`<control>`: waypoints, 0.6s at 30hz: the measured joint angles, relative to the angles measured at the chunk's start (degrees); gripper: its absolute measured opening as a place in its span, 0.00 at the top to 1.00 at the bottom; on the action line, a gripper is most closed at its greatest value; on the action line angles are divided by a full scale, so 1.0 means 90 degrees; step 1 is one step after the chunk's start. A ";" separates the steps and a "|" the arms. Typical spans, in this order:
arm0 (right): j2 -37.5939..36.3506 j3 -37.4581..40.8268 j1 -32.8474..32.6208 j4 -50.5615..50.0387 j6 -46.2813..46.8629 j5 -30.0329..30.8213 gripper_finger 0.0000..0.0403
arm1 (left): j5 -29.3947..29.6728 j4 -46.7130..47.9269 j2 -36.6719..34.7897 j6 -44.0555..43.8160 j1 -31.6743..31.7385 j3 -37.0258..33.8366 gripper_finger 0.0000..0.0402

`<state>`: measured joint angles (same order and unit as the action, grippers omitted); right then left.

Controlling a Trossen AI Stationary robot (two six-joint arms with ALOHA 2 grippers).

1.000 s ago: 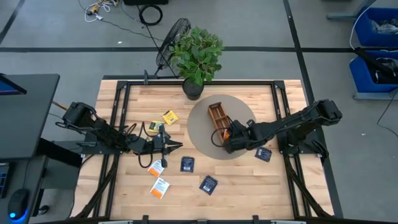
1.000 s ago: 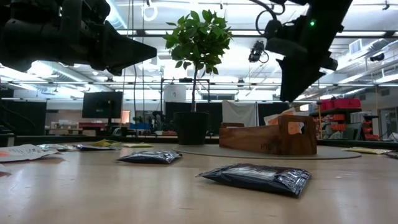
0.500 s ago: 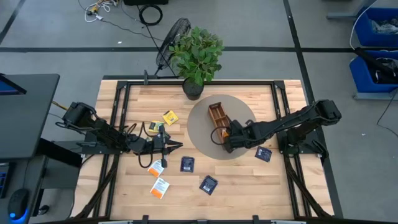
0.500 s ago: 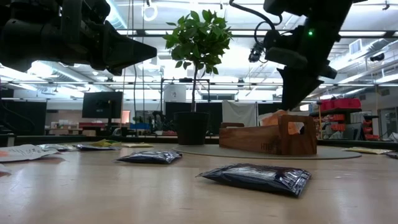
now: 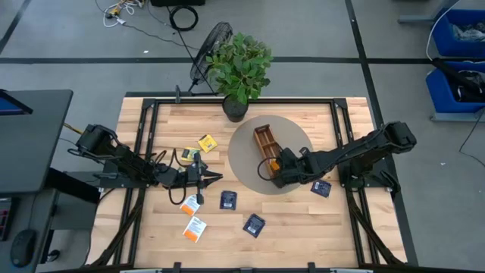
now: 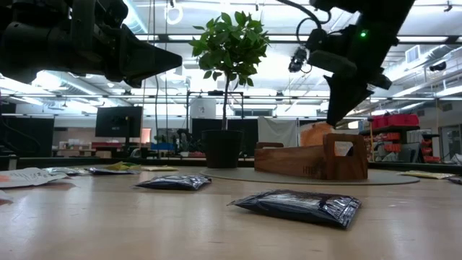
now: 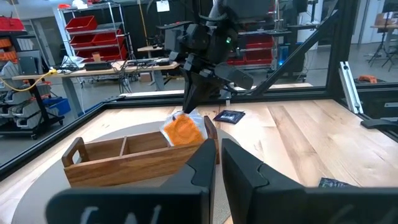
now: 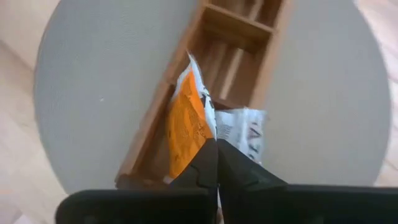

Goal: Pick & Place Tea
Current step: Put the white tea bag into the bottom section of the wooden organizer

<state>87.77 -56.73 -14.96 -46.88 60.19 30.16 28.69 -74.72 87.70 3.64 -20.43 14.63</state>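
Observation:
A brown wooden compartment tray (image 5: 264,141) lies on a round grey mat (image 5: 246,171). An orange-and-white tea sachet (image 8: 186,124) stands on edge in the tray's near end compartment, and a white one (image 8: 244,132) lies beside it. My right gripper (image 8: 216,146) is shut and slants down just above the orange sachet (image 7: 182,130). My left gripper (image 5: 216,179) waits left of the mat, level and pointing at the tray (image 7: 124,158). Its fingers are nearly together with nothing between them. More tea sachets lie loose on the table. My right gripper's shut fingertips (image 7: 188,111) stand at the upper edge of the orange sachet (image 7: 177,119), coming from above and slanting down from the table's right. Whether they touch it I cannot tell. The sachet stands upright in the tray, leaning on its wall.
Loose sachets lie on the wood: navy ones (image 5: 228,199) (image 5: 254,224) (image 5: 321,187), orange-and-white ones (image 5: 190,204) (image 5: 195,228) and a yellow one (image 5: 207,142). A potted plant (image 5: 239,68) stands at the far edge, behind the mat.
My right gripper has shut its fingers over the tray's near end and has hardly moved otherwise. The orange sachet now shows taller above the tray's wall than a second ago.

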 joint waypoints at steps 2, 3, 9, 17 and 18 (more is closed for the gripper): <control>0.0000 0.0000 -0.0194 -0.0224 0.0515 0.0162 1.00 | 0.0000 0.0000 0.0000 -0.0005 0.0000 0.0000 0.92; 0.0000 0.0000 -0.0320 -0.0323 0.0753 0.0301 1.00 | 0.0001 0.0000 0.0000 -0.0004 0.0000 0.0000 0.92; 0.0036 -0.0002 -0.1089 -0.0606 0.2094 0.0995 1.00 | 0.0002 0.0000 0.0000 -0.0006 0.0000 0.0000 0.92; 0.0661 -0.0005 -0.1232 -0.0771 0.2894 0.1034 1.00 | 0.0000 -0.0011 0.0000 -0.0150 0.0000 0.0000 0.92; 0.0704 -0.0005 -0.1217 -0.0755 0.2911 0.0987 1.00 | 0.0000 -0.0007 0.0000 -0.0160 -0.0002 0.0000 0.92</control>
<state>94.10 -56.77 -25.91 -53.67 86.39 39.05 28.69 -74.78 87.70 2.19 -20.45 14.63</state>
